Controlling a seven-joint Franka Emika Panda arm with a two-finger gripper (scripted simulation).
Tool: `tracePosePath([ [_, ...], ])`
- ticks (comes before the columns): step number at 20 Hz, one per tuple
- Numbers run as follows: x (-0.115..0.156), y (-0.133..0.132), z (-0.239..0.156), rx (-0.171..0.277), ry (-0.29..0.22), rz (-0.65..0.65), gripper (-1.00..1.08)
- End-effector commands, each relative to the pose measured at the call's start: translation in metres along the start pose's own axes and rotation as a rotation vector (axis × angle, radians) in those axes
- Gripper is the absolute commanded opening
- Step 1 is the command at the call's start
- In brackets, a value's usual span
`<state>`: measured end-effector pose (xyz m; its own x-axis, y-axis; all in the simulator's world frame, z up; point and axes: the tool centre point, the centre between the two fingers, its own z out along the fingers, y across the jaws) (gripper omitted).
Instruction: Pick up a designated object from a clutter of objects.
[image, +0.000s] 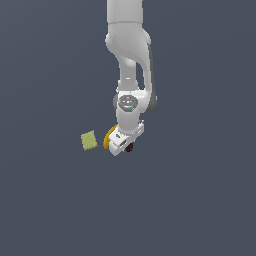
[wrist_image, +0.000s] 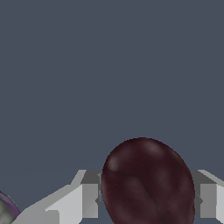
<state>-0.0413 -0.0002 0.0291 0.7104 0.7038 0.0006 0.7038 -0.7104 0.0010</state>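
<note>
The dark maroon ball (wrist_image: 148, 183) fills the space between my two fingers in the wrist view, and both grey pads (wrist_image: 90, 197) touch its sides. My gripper (wrist_image: 148, 203) is shut on it. In the exterior view only a small dark part of the ball (image: 130, 147) shows under the white hand, where the gripper (image: 128, 149) is mostly hidden. I cannot tell whether the ball is resting on the floor or held off it.
A curved yellow banana (image: 106, 137) lies just to the exterior view's left of the hand, partly hidden by it. A pale yellow-green square (image: 89, 140) lies further left. An edge of the whitish-grey ball (wrist_image: 4, 211) shows beside the gripper in the wrist view.
</note>
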Motion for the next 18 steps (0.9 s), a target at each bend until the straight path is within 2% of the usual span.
tracePosePath([
  [1,0.0,-0.001,0.001,0.001,-0.001,-0.001,-1.0],
  [10,-0.003,0.003,-0.008,0.0,0.0,0.0,-1.0],
  [18,-0.019,0.015,-0.045,0.0,0.0,-0.001,-1.0],
])
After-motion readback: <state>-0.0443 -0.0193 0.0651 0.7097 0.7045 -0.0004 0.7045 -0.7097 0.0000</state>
